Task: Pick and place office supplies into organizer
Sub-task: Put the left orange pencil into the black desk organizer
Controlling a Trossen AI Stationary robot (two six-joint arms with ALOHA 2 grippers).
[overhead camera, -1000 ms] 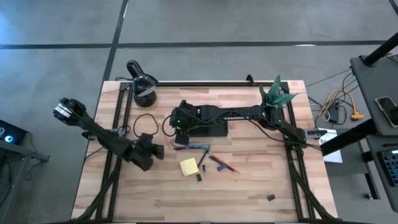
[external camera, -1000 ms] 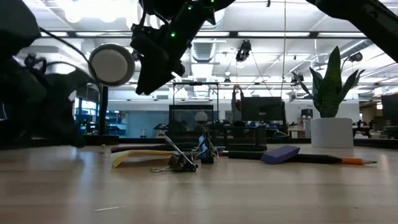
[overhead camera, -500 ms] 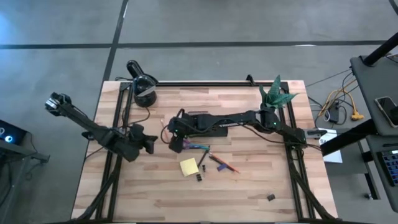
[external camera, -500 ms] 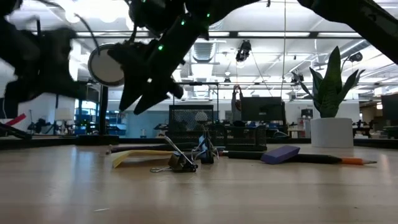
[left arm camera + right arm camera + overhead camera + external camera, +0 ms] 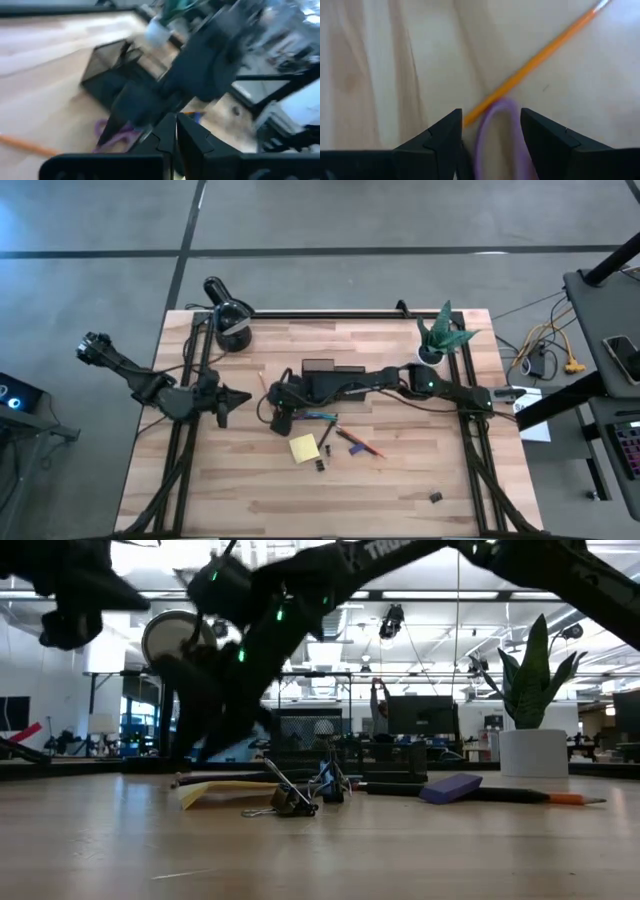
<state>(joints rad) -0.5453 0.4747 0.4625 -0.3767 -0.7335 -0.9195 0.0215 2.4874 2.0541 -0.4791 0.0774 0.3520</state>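
left hand (image 5: 222,395) closed, right hand (image 5: 281,418) spread, lowered

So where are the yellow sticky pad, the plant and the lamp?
yellow sticky pad (image 5: 304,447): high view, middle of its top sheet.
plant (image 5: 530,675): low view, on the tall green leaves.
lamp (image 5: 233,323): high view, on its round black head.

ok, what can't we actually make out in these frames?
- Organizer contents: high view, right arm lies across it and it is too small; left wrist view is blurred.
- Scissors blades: right wrist view shows only a purple handle loop between the open right gripper fingers; contact unclear.
- Right gripper in low view: motion blur.
- Small black item near the table's front edge: too small to identify.
- Left gripper: shut, apparently empty.
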